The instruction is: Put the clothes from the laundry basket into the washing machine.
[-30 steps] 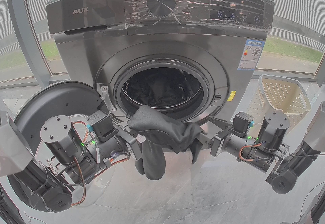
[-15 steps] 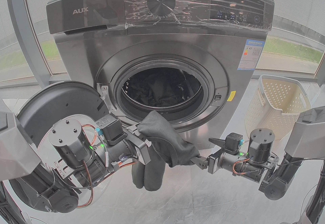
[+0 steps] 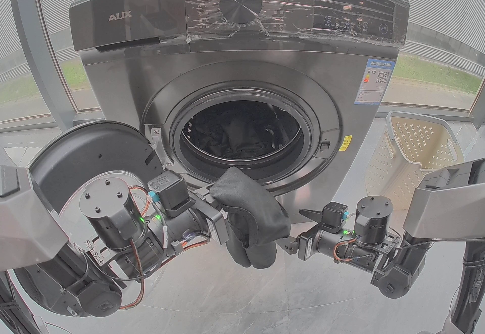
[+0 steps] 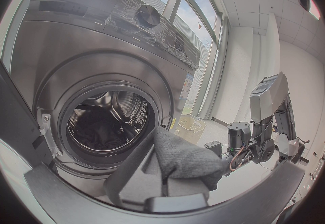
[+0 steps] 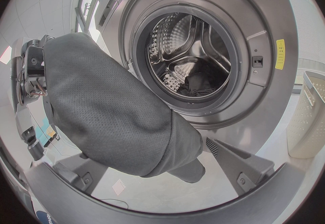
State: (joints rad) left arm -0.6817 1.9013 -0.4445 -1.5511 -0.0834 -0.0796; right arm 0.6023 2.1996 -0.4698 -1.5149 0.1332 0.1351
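Garment (image 3: 252, 214) at the washer (image 3: 303, 77) mouth
Left fingers (image 4: 135, 174) pinch it just below the opening; right fingers (image 5: 237, 163) gape empty beside it. The opening lies up and ahead, left arm nearer.

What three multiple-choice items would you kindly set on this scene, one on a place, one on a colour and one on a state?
1. Where does the basket stand? A on the floor, right of the washing machine; B on top of it; C inside it.
2. What colour is the garment hanging before the machine? A white; B dark grey; C red.
3. How is the machine's door? A shut; B swung open; C missing.
Key: 1 A, it stands by the machine's right side; 2 B, its cloth shows dark grey; 3 B, it stands swung out to the left.
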